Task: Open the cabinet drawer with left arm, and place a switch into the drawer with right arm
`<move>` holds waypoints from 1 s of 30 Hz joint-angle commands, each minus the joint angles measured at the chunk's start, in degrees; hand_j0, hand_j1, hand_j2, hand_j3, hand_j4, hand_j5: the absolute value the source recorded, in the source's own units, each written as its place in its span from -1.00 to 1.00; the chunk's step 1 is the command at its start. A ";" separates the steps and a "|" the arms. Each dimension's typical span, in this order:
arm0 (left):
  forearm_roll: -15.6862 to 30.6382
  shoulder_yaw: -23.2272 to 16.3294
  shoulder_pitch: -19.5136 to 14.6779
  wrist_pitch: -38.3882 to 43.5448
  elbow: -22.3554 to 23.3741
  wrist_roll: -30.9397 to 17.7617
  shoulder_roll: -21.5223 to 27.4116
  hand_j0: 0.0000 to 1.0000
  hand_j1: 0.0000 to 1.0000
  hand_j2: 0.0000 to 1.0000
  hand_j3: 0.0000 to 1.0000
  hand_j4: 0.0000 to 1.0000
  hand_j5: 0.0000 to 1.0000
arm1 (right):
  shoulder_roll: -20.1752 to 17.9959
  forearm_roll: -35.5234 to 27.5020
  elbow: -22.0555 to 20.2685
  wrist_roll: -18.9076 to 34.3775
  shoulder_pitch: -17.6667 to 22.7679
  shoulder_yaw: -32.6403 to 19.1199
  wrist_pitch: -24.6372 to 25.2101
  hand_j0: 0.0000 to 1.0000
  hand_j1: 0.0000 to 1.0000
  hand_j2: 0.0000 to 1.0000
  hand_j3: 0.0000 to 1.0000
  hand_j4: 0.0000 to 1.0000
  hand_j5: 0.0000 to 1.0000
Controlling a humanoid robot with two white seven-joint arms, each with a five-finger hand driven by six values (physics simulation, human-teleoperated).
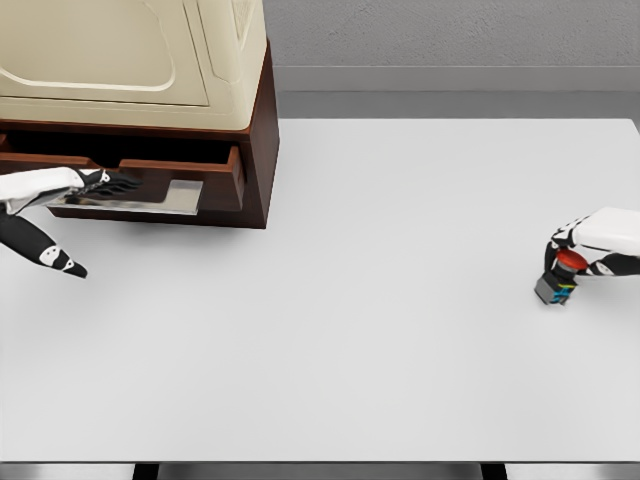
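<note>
My right robot hand clenched over switch at desk right edge. Drawer far left, pulled partly out; carry runs leftward, slightly away. My left robot hand, fingers extended, at drawer front; grip on it unclear. No readable writing.

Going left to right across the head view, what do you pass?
left hand → drawer of the cabinet → bare table → switch → right hand
</note>
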 commanded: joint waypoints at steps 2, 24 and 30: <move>-0.65 0.64 0.17 0.06 0.17 -0.04 0.05 1.00 1.00 1.00 1.00 1.00 1.00 | 0.33 -0.33 -0.06 -0.01 -0.09 0.17 0.14 0.01 0.01 0.01 0.01 0.01 0.01; 5.68 1.79 1.48 0.06 0.17 -0.04 -0.21 1.00 1.00 1.00 1.00 1.00 1.00 | 7.53 -0.15 -2.08 -0.01 -9.05 0.61 0.14 0.00 0.00 0.00 0.00 0.00 0.00; 5.68 1.87 1.57 -0.03 0.17 -0.04 -1.00 1.00 1.00 1.00 1.00 1.00 1.00 | 9.20 -0.15 -1.99 -0.01 -12.13 4.57 0.14 0.00 0.00 0.00 0.00 0.00 0.00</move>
